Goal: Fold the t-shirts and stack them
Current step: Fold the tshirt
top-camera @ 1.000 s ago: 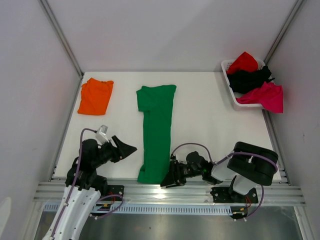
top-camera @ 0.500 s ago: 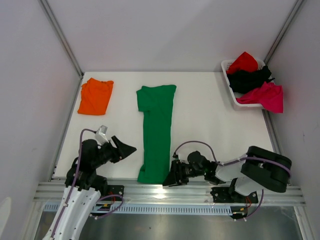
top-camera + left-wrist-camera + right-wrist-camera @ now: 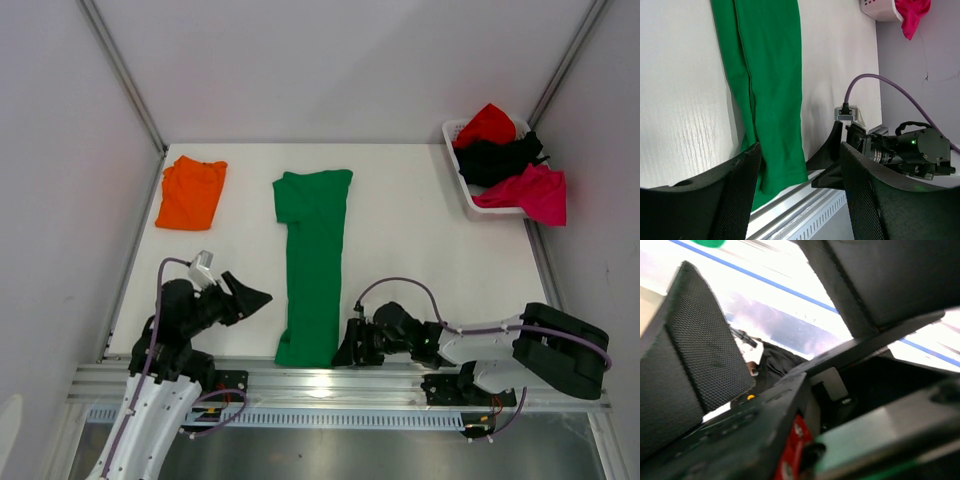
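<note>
Only the overhead view shows the folded orange cloth t-shirt (image 3: pixel 190 192) far left. The white plastic basket (image 3: pixel 450 130) holds red, black and magenta t-shirts (image 3: pixel 495 158). The left end effector (image 3: pixel 250 296) and right end effector (image 3: pixel 346 348) gape wide, empty.

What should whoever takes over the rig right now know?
Jaws open and empty on both: left gripper left of the green t-shirt, right gripper low by its near end.
The green t-shirt lies mid-table, folded into a long strip. The orange t-shirt lies folded, far left.
In the basket, far right: red t-shirt, black t-shirt, magenta t-shirt, unfolded.
Done: orange. Left: finish green, stack it, then the other three.
</note>
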### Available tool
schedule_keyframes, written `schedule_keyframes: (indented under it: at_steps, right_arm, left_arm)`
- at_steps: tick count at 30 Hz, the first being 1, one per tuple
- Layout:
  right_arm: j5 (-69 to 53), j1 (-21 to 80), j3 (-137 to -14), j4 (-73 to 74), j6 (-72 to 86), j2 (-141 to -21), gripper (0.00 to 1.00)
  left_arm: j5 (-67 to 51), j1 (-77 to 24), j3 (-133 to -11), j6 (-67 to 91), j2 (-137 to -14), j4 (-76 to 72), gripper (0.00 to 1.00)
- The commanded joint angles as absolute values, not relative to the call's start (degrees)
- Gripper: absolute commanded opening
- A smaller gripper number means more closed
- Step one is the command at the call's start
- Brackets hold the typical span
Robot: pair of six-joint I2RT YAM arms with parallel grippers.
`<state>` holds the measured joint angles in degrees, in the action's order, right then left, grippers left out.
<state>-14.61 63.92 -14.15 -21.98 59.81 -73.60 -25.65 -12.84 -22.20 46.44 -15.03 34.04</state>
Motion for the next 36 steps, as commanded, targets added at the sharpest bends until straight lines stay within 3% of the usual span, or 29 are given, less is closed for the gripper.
schedule_keyframes:
  at_steps: [1, 21, 36]
  right_arm:
    - [-11.7, 63.6, -15.6, -19.9, 57.5, -75.1, 0.64]
    - [-14.9, 58.4, -22.6, -20.0, 51.6, -81.5, 0.64]
    - [-12.7, 60.8, -16.1, -16.3, 57.0, -71.6, 0.64]
  left_arm:
    - [-25.4, -13.1, -24.5, 46.0, -14.1, 34.2, 0.67]
    - [-24.1, -13.1, -25.4, 45.4, -13.2, 36.0, 0.67]
    - [-23.4, -13.1, -25.0, 45.4, -12.7, 35.9, 0.67]
